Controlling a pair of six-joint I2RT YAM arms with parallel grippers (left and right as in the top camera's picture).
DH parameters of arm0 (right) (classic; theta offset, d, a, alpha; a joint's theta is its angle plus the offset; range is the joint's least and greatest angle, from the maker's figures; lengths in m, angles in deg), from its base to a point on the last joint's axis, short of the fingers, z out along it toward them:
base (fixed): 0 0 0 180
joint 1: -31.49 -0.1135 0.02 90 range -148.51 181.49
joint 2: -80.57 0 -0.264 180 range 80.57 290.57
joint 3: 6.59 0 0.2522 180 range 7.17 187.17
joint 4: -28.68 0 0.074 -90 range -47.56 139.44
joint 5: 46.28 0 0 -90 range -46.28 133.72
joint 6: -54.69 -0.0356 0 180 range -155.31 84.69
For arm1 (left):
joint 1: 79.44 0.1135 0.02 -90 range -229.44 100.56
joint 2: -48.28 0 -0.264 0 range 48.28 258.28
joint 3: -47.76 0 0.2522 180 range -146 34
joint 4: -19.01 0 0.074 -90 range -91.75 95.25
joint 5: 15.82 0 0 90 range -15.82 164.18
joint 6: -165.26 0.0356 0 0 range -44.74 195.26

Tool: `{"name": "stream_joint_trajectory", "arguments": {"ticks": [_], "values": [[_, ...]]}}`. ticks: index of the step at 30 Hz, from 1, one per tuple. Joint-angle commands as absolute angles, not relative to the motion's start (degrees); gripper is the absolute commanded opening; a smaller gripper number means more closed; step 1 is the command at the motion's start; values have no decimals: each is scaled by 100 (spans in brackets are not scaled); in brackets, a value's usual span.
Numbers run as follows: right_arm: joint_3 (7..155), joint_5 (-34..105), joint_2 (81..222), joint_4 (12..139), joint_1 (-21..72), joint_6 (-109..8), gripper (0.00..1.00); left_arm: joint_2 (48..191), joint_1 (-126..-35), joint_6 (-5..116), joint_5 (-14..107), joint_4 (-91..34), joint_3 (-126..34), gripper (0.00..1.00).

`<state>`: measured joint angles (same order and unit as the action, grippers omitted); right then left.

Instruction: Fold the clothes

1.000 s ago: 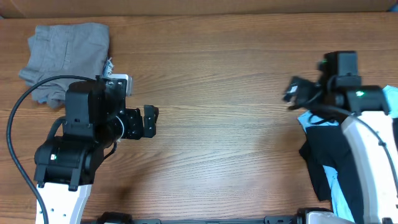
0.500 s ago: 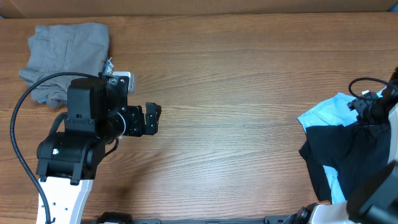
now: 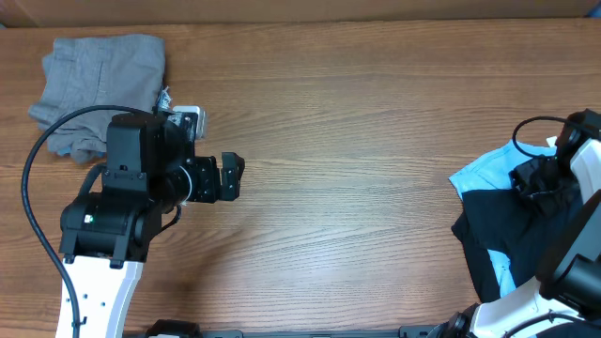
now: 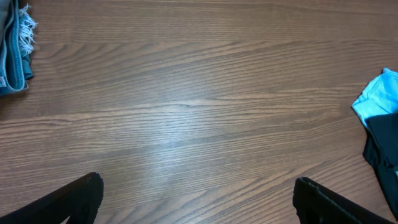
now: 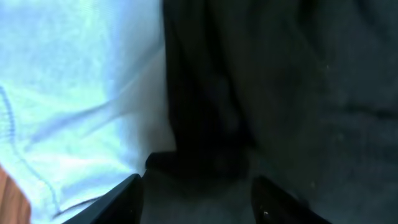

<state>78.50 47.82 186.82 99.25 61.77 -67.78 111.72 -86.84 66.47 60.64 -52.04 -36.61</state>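
The black T-shirt (image 3: 502, 239) lies crumpled at the table's right edge, on top of the light blue T-shirt (image 3: 481, 175). My right gripper (image 3: 542, 178) is down on this pile. In the right wrist view its jaws (image 5: 199, 202) are open, with black fabric (image 5: 261, 81) between and under them and light blue fabric (image 5: 74, 93) to the left. The grey folded garments (image 3: 99, 80) lie at the far left corner. My left gripper (image 3: 231, 176) is open and empty over bare wood; its fingertips (image 4: 199, 199) are spread wide.
The wooden table (image 3: 357, 141) spans the view. In the left wrist view a frayed garment edge (image 4: 13, 50) shows at top left, and the light blue shirt (image 4: 380, 99) at the right edge. A black cable (image 3: 28, 178) loops beside the left arm.
My right arm swung from above the table to the far right and came down onto the black and light blue pile. The left arm has barely moved.
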Motion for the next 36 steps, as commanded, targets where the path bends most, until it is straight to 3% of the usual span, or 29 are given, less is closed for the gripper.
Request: {"name": "stream_joint_trajectory", "arguments": {"ticks": [1, 5, 10, 15, 36], "values": [[7645, 4924, 18717, 9707, 6173, -6896, 59, 11198, -8657, 6756, 5972, -5193, -3827, 100], [7409, 4926, 18717, 9416, 6173, -6990, 58, 11198, -8657, 6756, 5970, -5200, -3827, 100], [7431, 4900, 18715, 9418, 6190, -7010, 22, 11198, -8657, 6756, 5970, -5211, -3827, 100], [7623, 4812, 18702, 9617, 6206, -7007, 4, 11196, -8657, 6756, 5972, -5211, -3827, 100], [8196, 4707, 17340, 10013, 6206, -6802, 4, 11203, -8657, 6758, 5974, -5148, -3827, 100]]}}
